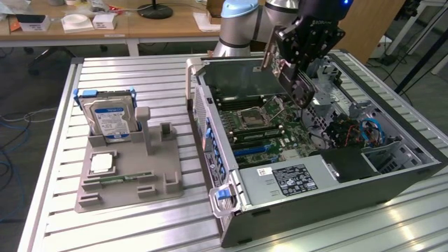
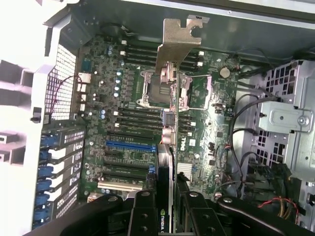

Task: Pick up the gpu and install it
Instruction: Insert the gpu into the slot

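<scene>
1. The jaws are clamped on the gpu [image 1: 297, 86]. It hangs tilted in the air above the motherboard [image 1: 280, 131] inside the open case [image 1: 294, 205]. The case lies toward the counter [image 1: 126, 73] edge at the exterior view's right.
2. The silver bracket [image 2: 178, 44] is the gpu's far end from the jaws. At this tilt I judge it could catch the CPU socket [image 2: 165, 88] or the case wall.
3. The card's thin edge appears to cross the blue slot [image 2: 129, 146] rather than run along it. Pressing down like that could jam the connector or twist the card in the grip.
4. The exterior view gives the card's height over the board, and the grey tray [image 1: 168, 184] holding the hard drive [image 1: 108, 118] beside the case. The wrist view gives the gpu [image 2: 166, 162] edge-on with the jaws on both faces, against the slot layout.
</scene>
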`<state>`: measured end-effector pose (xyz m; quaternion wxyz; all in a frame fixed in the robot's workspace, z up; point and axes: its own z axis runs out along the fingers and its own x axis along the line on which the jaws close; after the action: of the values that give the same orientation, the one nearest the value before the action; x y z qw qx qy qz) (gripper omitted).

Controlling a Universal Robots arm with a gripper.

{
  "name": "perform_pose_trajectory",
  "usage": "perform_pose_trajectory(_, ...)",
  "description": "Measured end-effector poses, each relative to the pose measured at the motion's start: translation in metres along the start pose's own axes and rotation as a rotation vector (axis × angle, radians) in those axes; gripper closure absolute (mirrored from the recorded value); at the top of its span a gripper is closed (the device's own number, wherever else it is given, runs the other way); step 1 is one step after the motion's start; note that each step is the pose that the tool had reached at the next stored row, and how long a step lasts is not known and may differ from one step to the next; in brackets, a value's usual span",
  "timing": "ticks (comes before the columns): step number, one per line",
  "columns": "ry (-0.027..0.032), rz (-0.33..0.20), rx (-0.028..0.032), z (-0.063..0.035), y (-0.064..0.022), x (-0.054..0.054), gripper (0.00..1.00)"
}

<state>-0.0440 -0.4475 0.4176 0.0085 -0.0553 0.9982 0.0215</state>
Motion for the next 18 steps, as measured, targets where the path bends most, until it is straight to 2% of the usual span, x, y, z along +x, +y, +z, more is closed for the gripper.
perform_pose_trajectory(18, 0.0049, -0.117, -0.0024, 0.0021, -0.0001, 0.0000, 0.74)
